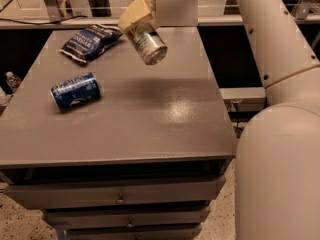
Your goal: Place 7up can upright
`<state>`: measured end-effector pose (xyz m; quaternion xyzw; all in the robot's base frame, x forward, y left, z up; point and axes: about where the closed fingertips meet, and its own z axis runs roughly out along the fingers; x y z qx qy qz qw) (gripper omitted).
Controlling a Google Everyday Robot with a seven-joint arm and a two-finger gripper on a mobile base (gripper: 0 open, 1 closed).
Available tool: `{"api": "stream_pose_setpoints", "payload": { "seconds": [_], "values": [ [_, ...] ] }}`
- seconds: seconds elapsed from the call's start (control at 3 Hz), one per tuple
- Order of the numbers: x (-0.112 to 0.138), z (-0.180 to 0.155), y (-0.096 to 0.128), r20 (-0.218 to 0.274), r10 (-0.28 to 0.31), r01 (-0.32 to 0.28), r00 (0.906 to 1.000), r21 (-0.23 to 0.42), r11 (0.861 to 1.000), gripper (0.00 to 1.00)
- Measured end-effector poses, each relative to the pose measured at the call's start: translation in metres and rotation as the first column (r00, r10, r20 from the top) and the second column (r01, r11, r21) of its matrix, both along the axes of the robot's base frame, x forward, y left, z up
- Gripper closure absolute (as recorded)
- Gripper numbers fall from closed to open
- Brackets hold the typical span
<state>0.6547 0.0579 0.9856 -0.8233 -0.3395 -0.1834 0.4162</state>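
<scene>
The 7up can [149, 43] is silvery with green print and hangs tilted in the air above the far middle of the grey table [150, 129], its shiny end facing down and toward the camera. My gripper [139, 20] reaches in from the top on the white arm and is shut on the can's upper part, with a tan finger [134, 11] on its left side. The can is well above the tabletop and touches nothing else.
A blue can [75, 90] lies on its side at the table's left. A dark blue snack bag [91, 41] lies at the far left corner. Drawers [120, 199] run below the front edge. My white arm body [280, 174] fills the right side.
</scene>
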Motion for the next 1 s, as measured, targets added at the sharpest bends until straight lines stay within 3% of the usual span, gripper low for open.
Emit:
{"api": "stream_pose_setpoints", "payload": {
  "seconds": [0.33,0.67,1.0],
  "values": [
    [-0.010,0.009,0.003,0.117,0.188,-0.197,0.9751,0.070,0.978,1.00],
    [-0.018,0.028,0.007,0.288,0.306,-0.342,0.9075,0.086,0.936,1.00],
    [-0.011,0.032,0.012,0.367,0.310,-0.364,0.8771,0.086,0.927,1.00]
  ]
}}
